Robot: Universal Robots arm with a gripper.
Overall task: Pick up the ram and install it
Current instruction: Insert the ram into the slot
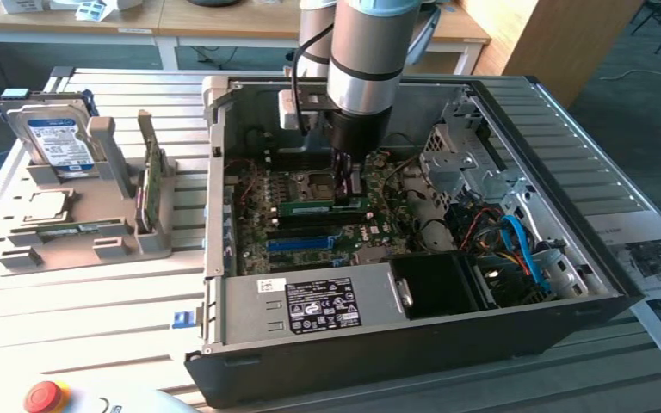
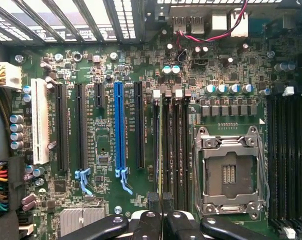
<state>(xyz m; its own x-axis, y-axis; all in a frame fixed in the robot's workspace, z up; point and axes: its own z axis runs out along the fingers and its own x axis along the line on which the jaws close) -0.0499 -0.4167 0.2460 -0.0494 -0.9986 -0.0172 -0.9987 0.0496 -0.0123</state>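
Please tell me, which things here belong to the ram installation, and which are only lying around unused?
Belonging: the ram, held in the shut gripper; the memory slots on the motherboard; the open computer case.
Lying about: the hard drive; the green card standing on edge; the red button; the printed sheets.

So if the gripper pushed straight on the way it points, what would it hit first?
Probably the black memory slots on the green motherboard, directly beneath the gripper; the thin green ram stick it grips would touch first. Remaining gap unclear.
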